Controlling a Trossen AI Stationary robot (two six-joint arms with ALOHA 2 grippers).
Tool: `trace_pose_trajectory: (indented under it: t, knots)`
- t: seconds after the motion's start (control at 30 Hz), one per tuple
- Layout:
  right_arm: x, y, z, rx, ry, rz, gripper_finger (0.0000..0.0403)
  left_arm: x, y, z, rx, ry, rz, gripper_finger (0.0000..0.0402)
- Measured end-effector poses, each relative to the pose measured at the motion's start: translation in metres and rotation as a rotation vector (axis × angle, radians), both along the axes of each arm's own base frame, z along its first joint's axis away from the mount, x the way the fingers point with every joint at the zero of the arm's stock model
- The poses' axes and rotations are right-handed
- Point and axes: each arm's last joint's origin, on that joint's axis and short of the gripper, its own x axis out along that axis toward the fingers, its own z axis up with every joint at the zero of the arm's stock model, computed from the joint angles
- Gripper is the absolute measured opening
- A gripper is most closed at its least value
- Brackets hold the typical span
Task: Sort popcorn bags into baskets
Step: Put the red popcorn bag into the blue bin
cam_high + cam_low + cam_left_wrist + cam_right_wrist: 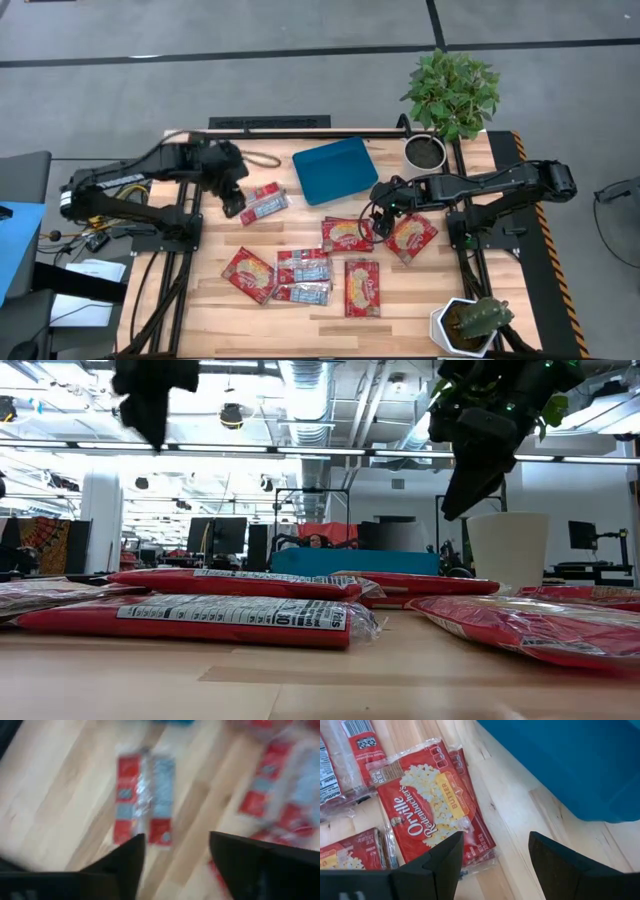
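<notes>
My left wrist view is smeared, so I can only just make out a silver-middled popcorn bag [144, 800] lying on the table [210, 300] below the left gripper [233, 203], whose fingers are apart and hold nothing. That bag sits at nine o'clock from the empty teal basket [335, 170], with the other bags [305, 275] scattered at six. My right gripper [378, 215], fingers spread and empty, hovers over a butter popcorn bag [432, 810] at five o'clock from the basket.

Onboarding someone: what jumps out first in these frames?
A scatter of red popcorn bags across the middle of the wooden table, none yet in the empty teal basket at its far edge. The left gripper hovers open beside one lone bag; the right gripper, open, hangs over another.
</notes>
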Motion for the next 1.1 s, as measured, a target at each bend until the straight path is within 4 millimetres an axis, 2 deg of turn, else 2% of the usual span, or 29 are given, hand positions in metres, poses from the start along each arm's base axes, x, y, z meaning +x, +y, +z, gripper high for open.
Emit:
trace_pose_trajectory:
  t: [0.13, 0.23, 0.4, 0.6, 0.77, 0.87, 0.93, 1.1]
  knots:
    - [0.001, 0.000, 0.000, 0.000, -0.008, 0.000, 0.0249, -0.003, -0.001, -0.043, 0.084, -0.042, 0.030, 0.0299]
    - [0.001, 0.000, 0.001, -0.001, -0.012, 0.001, 0.0249, 0.000, 0.001, -0.072, 0.135, -0.111, 0.014, 0.0317]
    - [0.001, -0.001, 0.001, -0.002, -0.011, -0.001, 0.0249, 0.009, 0.003, -0.112, 0.192, -0.197, -0.016, 0.0315]
    - [0.002, -0.001, 0.001, -0.002, -0.023, -0.001, 0.0249, 0.010, 0.005, -0.155, 0.196, -0.115, 0.013, 0.0312]
    - [0.002, -0.001, 0.002, -0.002, -0.028, -0.001, 0.0249, 0.015, 0.006, -0.182, 0.179, -0.002, 0.014, 0.0308]
    - [0.002, -0.001, 0.001, 0.002, -0.030, -0.007, 0.0249, 0.018, 0.007, -0.198, 0.131, 0.080, 0.042, 0.0282]
    - [0.002, -0.001, 0.002, 0.004, -0.031, -0.009, 0.0249, 0.023, 0.008, -0.205, 0.098, 0.090, 0.067, 0.0247]
    - [0.002, -0.001, 0.002, 0.009, -0.032, -0.016, 0.0249, 0.030, 0.008, -0.211, 0.065, 0.054, 0.112, 0.0108]
